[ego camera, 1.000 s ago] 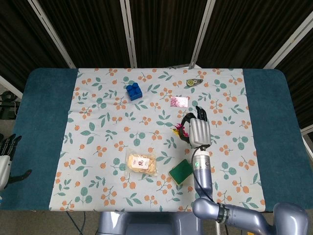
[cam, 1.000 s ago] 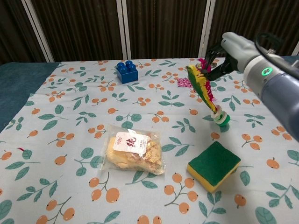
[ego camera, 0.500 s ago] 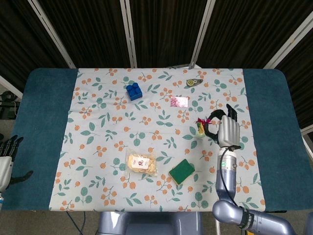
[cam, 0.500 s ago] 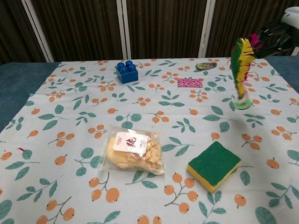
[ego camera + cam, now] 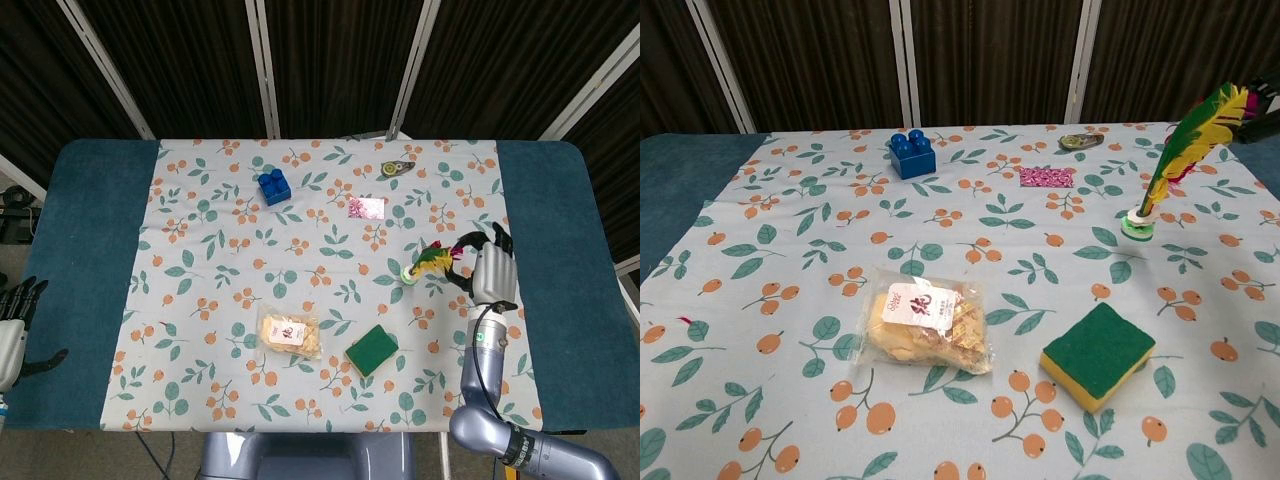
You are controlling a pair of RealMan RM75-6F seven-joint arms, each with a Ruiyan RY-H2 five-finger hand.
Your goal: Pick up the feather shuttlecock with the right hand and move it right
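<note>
Right hand (image 5: 493,272) hangs over the right part of the flowered tablecloth (image 5: 200,300), back of the hand toward the head camera, fingers curled around the feather end of the feather shuttlecock (image 5: 430,262). In the chest view only dark fingertips show at the right edge, at the tips of the yellow, green and pink feathers, so the hold is on the feathers, not on the base. The shuttlecock (image 5: 1180,152) leans away from the hand, slanting down to the hand's left; its green-and-white round base is just left of the hand, at or just above the cloth, and whether it touches I cannot tell.

Nearer the robot and to the left of the hand lies a green-and-yellow sponge (image 5: 1098,354), well apart from the shuttlecock's base. Further left again sits a clear bag of snacks with a white label (image 5: 927,320). Beyond the hand and to its left lies a small pink patterned packet (image 5: 1047,177), and past that, near the far edge of the cloth, a small dark oval object (image 5: 1077,142) too small to name. A blue toy building block (image 5: 911,154) stands far to the left, on the far side.

Left hand (image 5: 12,325) hangs off the table's left edge, holding nothing, fingers apart.
</note>
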